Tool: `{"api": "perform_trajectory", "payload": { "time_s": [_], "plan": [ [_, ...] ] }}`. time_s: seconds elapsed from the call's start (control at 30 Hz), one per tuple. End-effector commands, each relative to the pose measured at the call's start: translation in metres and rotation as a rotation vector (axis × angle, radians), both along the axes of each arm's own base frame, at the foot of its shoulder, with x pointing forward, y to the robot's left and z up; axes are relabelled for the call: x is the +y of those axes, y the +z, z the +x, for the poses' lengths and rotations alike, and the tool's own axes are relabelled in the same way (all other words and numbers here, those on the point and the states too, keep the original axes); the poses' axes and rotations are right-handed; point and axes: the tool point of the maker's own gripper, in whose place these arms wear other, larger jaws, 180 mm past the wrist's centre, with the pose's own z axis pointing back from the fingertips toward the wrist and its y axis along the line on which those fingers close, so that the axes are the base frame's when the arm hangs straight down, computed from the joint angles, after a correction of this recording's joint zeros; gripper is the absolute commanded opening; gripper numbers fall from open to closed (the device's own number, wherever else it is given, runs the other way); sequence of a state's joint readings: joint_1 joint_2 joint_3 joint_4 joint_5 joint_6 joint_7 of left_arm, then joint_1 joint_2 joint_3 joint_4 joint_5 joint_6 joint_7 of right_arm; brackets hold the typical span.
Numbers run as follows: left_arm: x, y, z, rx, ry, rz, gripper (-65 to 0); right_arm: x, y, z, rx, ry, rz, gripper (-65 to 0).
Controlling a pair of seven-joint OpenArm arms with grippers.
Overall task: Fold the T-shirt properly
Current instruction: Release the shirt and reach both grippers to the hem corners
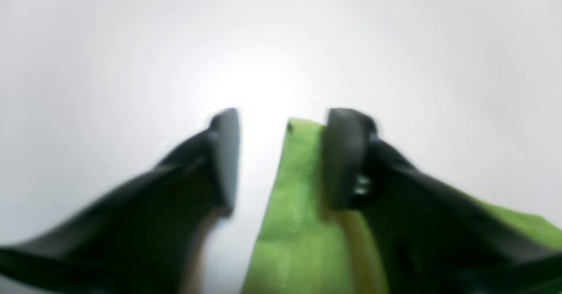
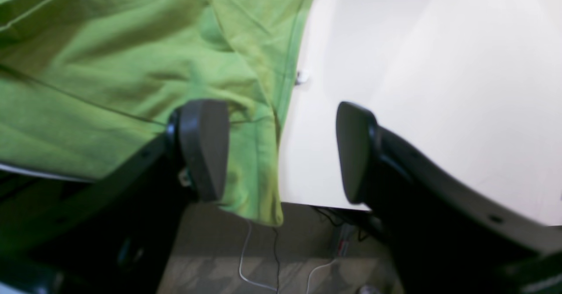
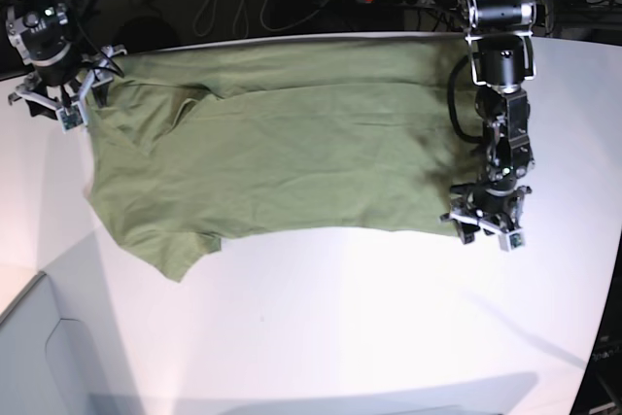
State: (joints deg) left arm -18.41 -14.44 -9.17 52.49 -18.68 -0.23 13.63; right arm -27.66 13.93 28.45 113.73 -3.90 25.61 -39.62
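The white desk [image 3: 321, 328] is bare in the lower frame. Above it the T-shirt [image 3: 292, 157] lies spread. At its right edge, the left gripper [image 3: 488, 221] has fingers parted over the hem, nothing clamped. Upper left, the right gripper [image 3: 60, 104] is parted too, holding nothing.

The base view looks steeply down from high above on the whole table [image 3: 321, 318]. Each wrist view sits close behind its own jaws, facing past them. All three views share the shirt [image 3: 282, 153] and table.
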Motion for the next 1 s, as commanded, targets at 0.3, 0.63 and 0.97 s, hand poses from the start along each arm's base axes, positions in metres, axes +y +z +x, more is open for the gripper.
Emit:
{"api": "perform_trajectory", "payload": {
  "time_s": [0.3, 0.63, 0.97],
  "plan": [
    [0.002, -0.003, -0.003, 0.034, 0.004, -0.008, -65.0, 0.002, 0.025, 0.032, -0.111, 0.025, -0.004, -28.6],
    [-0.007, 0.030, -0.019, -0.066, -0.042, 0.039, -65.0, -0.004, 0.071, 0.111, -0.321, 0.000, 0.024, -28.6],
    [-0.019, 0.063, -0.023, -0.152, -0.081, 0.073, -65.0, 0.002, 0.043, 0.184, -0.279, -0.016, 0.169, -27.9]
  ]
}}
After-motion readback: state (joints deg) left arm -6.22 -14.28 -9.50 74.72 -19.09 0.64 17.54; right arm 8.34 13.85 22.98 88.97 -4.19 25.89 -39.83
